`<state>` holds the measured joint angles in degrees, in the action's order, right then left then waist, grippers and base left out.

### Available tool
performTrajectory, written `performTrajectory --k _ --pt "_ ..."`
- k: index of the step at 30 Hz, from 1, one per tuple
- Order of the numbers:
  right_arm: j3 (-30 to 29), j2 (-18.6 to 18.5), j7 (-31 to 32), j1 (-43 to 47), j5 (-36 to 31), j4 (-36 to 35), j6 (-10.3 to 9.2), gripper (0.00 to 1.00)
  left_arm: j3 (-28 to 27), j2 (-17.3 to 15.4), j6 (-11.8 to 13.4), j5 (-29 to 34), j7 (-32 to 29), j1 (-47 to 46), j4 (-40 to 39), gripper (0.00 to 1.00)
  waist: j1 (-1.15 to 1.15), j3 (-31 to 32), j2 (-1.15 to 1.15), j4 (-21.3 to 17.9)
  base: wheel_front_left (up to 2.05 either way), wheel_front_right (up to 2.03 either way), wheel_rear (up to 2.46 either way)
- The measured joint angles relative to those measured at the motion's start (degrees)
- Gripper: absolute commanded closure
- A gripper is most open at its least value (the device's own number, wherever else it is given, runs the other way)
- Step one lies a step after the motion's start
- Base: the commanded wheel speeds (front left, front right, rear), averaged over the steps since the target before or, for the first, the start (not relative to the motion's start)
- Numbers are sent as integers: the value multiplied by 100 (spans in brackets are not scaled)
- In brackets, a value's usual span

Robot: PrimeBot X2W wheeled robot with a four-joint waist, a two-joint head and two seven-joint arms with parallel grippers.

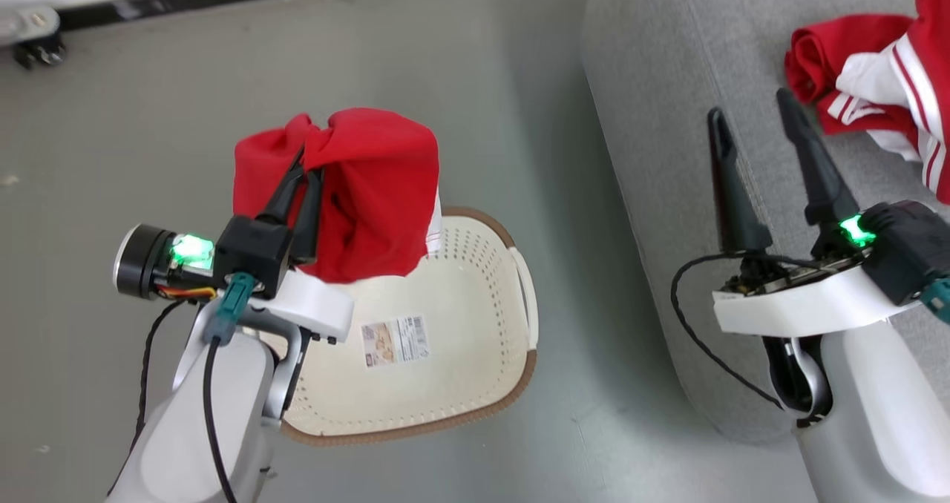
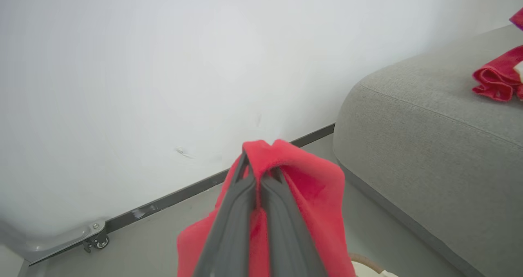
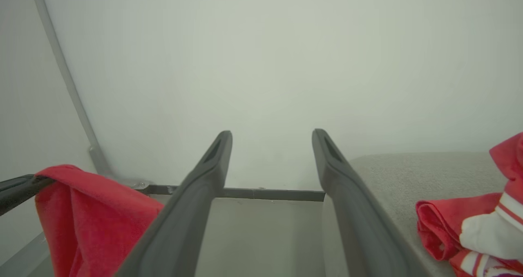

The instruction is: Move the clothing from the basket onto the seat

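My left gripper (image 1: 310, 163) is shut on a red garment (image 1: 371, 191) that hangs from its fingertips above the back left of the cream basket (image 1: 460, 384). The left wrist view has the same cloth (image 2: 310, 195) draped over the closed gripper (image 2: 261, 162). The basket holds a paper label (image 1: 395, 340) on its floor. A second red garment with white striped panels (image 1: 876, 80) lies on the grey seat (image 1: 668, 117) at the upper right. My right gripper (image 1: 749, 110) stands open over the seat's left side, nothing between its fingers, left of that garment (image 3: 470, 232).
Grey floor (image 1: 185, 117) surrounds the basket. A white wall with a dark baseboard (image 2: 171, 195) runs along the far side. A small castor wheel (image 1: 37, 50) sits at the upper left by the wall. The seat's rounded corner (image 2: 367, 105) lies right of the held cloth.
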<state>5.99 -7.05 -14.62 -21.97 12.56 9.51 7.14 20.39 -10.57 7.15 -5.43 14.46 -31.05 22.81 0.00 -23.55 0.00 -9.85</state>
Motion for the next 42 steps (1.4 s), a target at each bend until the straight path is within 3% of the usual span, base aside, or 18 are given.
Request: performTrajectory --k 6,20,42 --pt "288 -102 1 114 1 180 0 0 -60 -8 52 -48 1 215 -271 100 0 285 0 114 0 0 0" --pt "1641 -601 333 441 133 439 0 0 16 -43 38 -92 1 676 -766 100 0 1143 0 463 0 0 0" --pt "2934 -1624 1080 575 953 53 0 0 499 -213 -595 -33 1 914 -1424 100 0 2111 0 727 0 0 0"
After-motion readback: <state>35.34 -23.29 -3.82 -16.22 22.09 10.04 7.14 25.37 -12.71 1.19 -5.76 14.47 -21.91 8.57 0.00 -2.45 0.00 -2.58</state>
